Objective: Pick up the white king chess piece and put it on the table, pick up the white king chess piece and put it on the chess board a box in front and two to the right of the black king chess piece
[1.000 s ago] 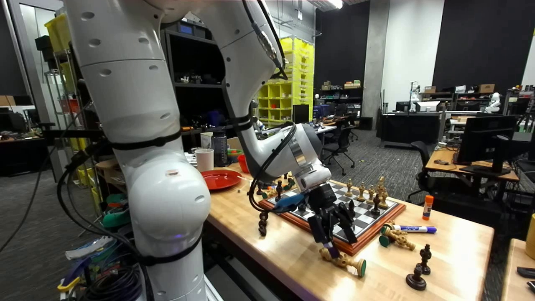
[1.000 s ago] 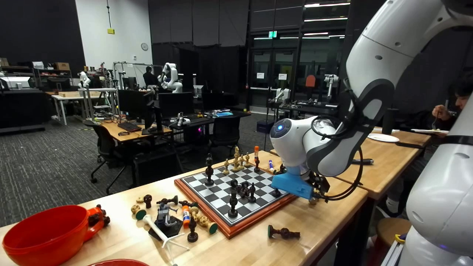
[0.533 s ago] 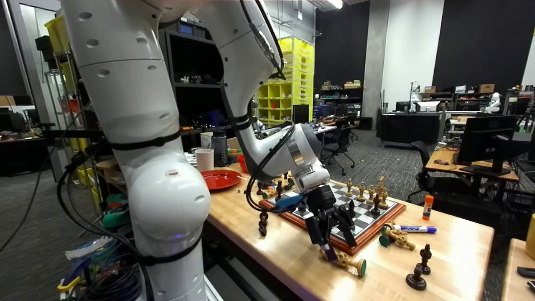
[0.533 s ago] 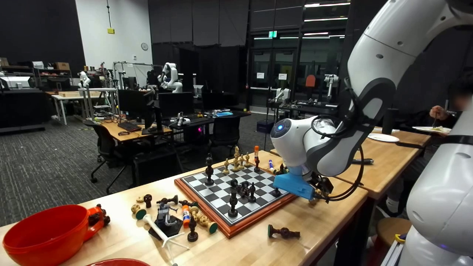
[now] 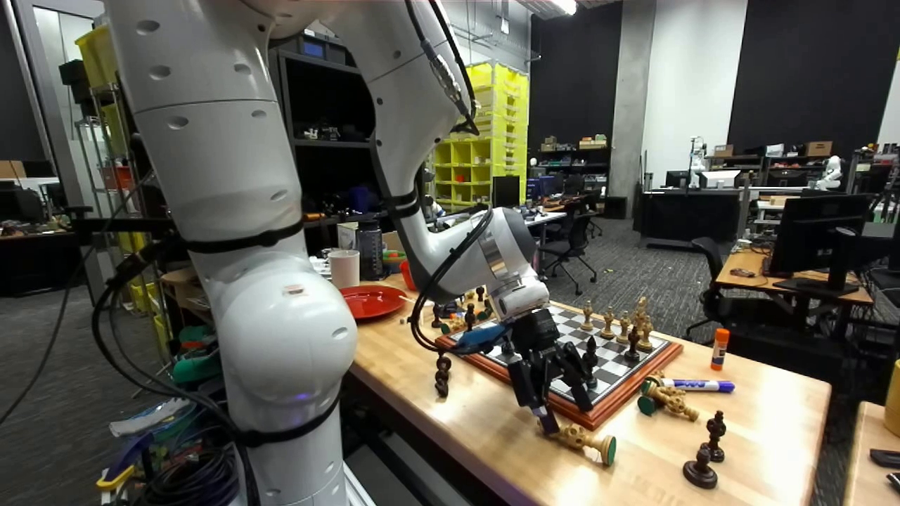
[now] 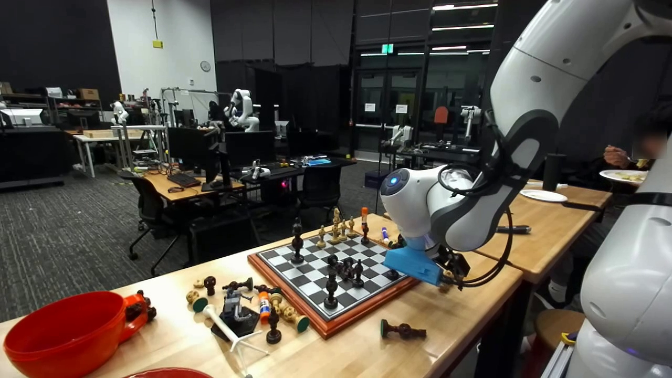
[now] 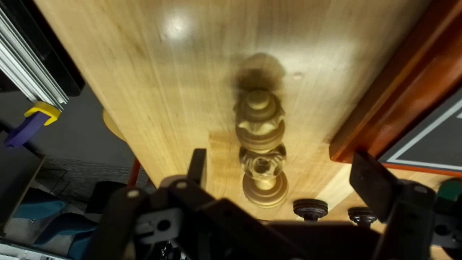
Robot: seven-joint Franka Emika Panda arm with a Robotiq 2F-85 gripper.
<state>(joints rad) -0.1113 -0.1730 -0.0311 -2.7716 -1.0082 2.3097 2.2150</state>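
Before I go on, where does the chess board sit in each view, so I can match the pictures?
In an exterior view: the chess board is right of centre, lower half, partly hidden by the gripper.
In an exterior view: the chess board is mid-width, lower half.
Wrist view: only a corner of the chess board, at the right.
Shared landmark: the gripper.
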